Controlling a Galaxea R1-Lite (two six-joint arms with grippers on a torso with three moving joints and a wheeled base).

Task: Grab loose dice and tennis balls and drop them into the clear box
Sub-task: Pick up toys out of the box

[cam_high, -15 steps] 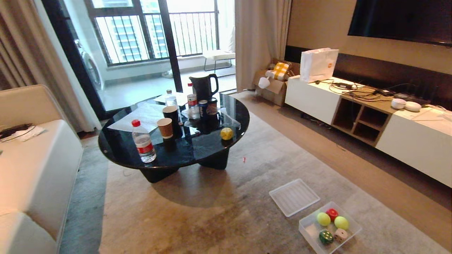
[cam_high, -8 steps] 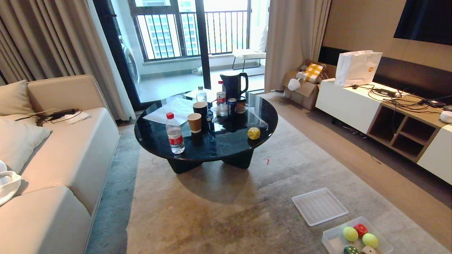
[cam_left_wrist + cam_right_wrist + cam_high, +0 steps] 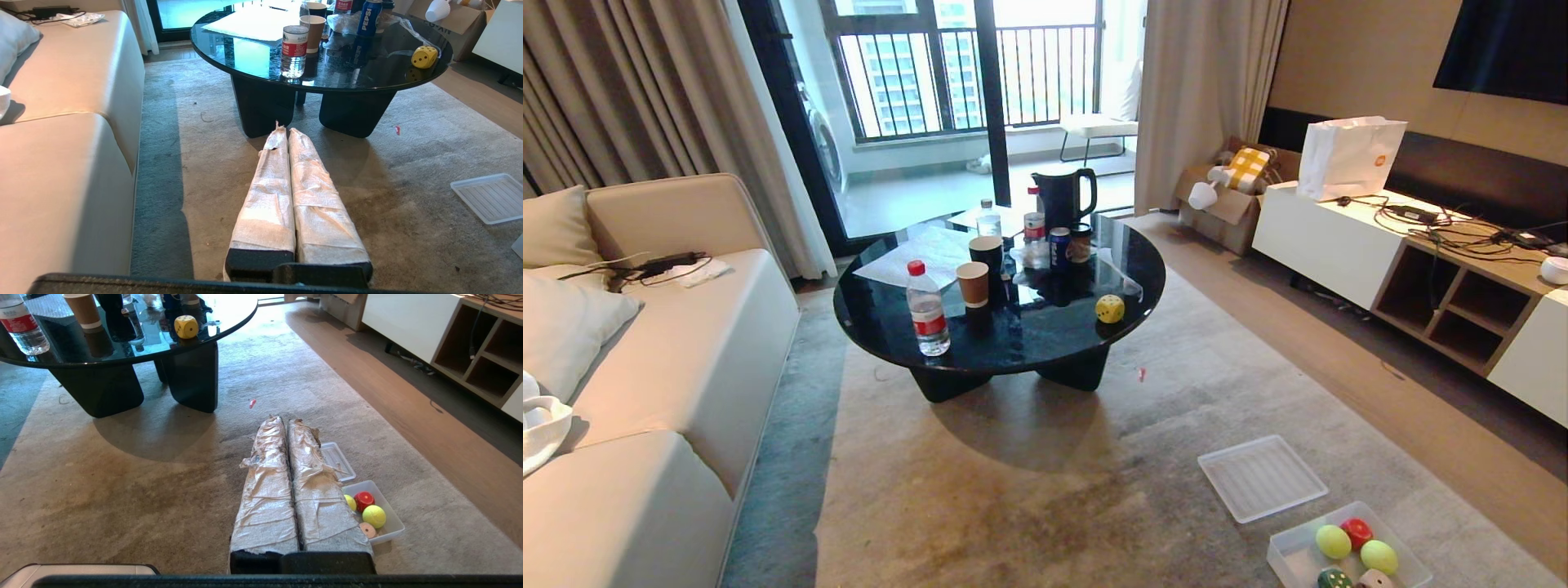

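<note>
A yellow die (image 3: 1110, 308) (image 3: 425, 56) (image 3: 186, 326) sits alone near the right edge of the black glass table (image 3: 890, 343). On the rug at the lower right lies the clear box (image 3: 1286, 559) (image 3: 393, 525). It holds two tennis balls (image 3: 1333, 541) (image 3: 1378, 556) (image 3: 374, 515), a red die (image 3: 1357, 532) (image 3: 363, 500), a dark green die (image 3: 1331, 578) and a beige die (image 3: 1374, 580) (image 3: 367, 529). Neither arm shows in the head view. My left gripper (image 3: 284, 130) hangs shut and empty over the rug before the table. My right gripper (image 3: 286, 419) is shut and empty beside the box.
The flat ribbed lid (image 3: 1262, 478) (image 3: 488, 197) lies on the rug just beyond the box. The table carries a water bottle (image 3: 928, 309), paper cups (image 3: 973, 284), cans and a kettle (image 3: 1062, 198). A sofa (image 3: 670, 367) runs along the left, a white TV cabinet (image 3: 1327, 241) along the right.
The whole head view shifted a second ago, bringing the sofa in and pushing the box toward the lower right corner; it has held still since. Nothing in the room moved.
</note>
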